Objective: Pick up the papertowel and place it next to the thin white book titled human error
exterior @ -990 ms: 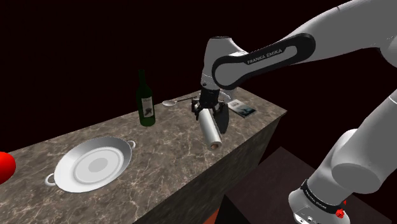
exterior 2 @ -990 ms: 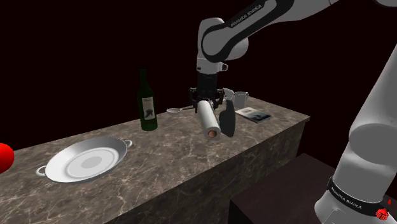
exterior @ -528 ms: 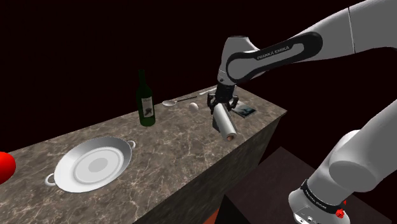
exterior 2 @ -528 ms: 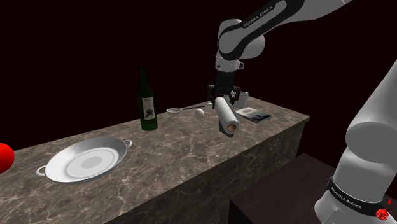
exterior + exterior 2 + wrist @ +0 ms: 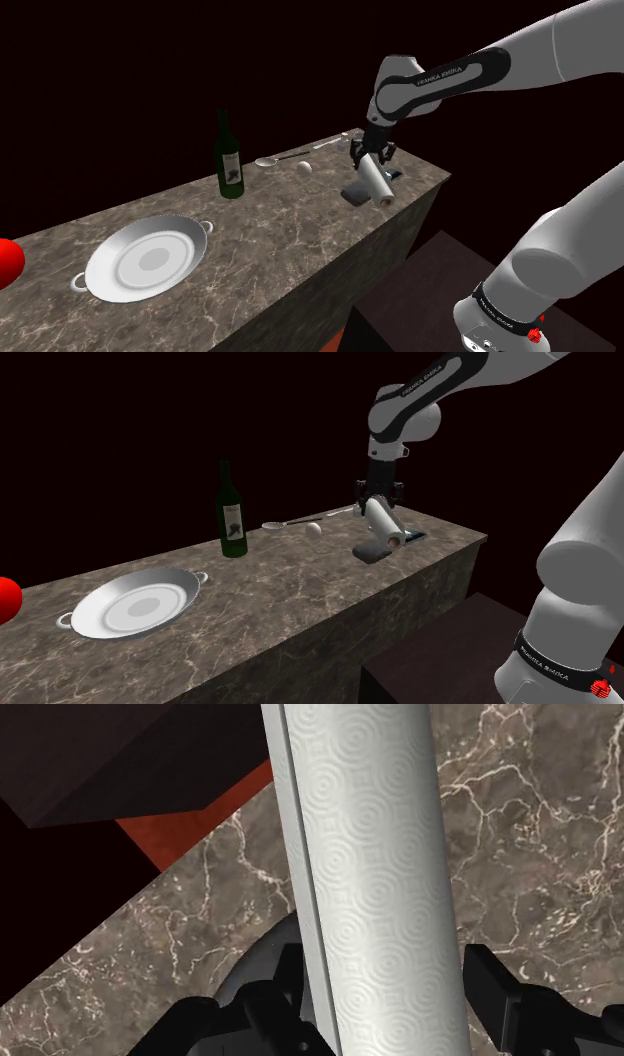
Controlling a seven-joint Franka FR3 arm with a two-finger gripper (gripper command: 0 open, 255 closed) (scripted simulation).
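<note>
Pincer (image 5: pixel 367 158), clamped on the tilted paper towel roll (image 5: pixel 377 185), has shifted along the bench (image 5: pixel 270 235). Roll's lower end possibly overlaps the book (image 5: pixel 414 535).

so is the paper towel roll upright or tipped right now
Tilted: the paper towel roll slants down from the jaws clasping it, over the counter.

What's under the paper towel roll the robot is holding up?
The paper towel roll hangs above the marble counter, where a dark grey object lies. The roll covers the patch straight below it, so I can't see that.
</note>
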